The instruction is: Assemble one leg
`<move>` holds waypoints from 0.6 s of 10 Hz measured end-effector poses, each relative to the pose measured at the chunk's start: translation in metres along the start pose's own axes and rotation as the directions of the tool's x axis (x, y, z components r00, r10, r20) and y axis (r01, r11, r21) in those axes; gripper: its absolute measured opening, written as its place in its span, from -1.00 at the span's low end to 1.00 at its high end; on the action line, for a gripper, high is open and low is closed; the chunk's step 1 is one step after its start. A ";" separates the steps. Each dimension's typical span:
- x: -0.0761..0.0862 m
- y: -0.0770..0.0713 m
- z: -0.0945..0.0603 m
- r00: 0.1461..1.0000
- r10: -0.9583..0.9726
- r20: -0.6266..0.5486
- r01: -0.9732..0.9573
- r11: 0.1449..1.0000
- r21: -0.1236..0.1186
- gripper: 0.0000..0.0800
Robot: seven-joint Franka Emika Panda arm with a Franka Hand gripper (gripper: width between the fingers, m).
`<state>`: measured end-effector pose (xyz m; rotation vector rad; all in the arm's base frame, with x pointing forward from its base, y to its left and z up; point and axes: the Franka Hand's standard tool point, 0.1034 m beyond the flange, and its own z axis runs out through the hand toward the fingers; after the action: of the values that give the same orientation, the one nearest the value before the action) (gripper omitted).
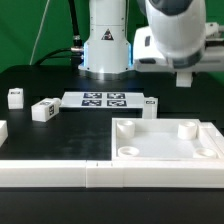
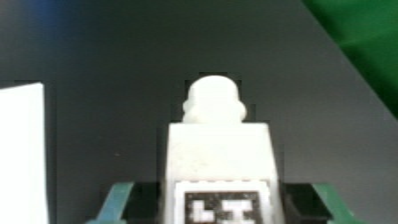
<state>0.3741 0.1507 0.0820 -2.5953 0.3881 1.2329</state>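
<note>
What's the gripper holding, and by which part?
A leg, clamped in the gripper by the sides of its tagged square end; the rounded tip is free.

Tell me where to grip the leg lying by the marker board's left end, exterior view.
Come straight down and pinch the lying leg across its two flat long sides, mid-body. It seems to lie on its side, apart from other parts, flat faces exposed. The end effector must first release the held leg.

Black counter (image 1: 60,135). Marker board (image 1: 105,98) mid-surface. A leg (image 1: 43,110) off its exterior-view left end, second leg (image 1: 15,97) beyond. White panel (image 1: 165,143) camera-side of it.
</note>
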 end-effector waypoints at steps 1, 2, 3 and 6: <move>0.004 -0.001 0.004 0.999 -0.002 -0.035 0.002 1.000 0.000 -0.28; 0.006 -0.002 0.005 0.999 -0.002 -0.051 0.002 1.000 0.000 -0.28; 0.012 -0.005 0.001 0.991 -0.006 -0.130 0.007 1.000 0.006 -0.28; 0.020 0.014 -0.020 0.923 -0.074 -0.378 0.075 0.997 -0.013 -0.28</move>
<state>0.3953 0.1287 0.0772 -2.8151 0.3535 0.6990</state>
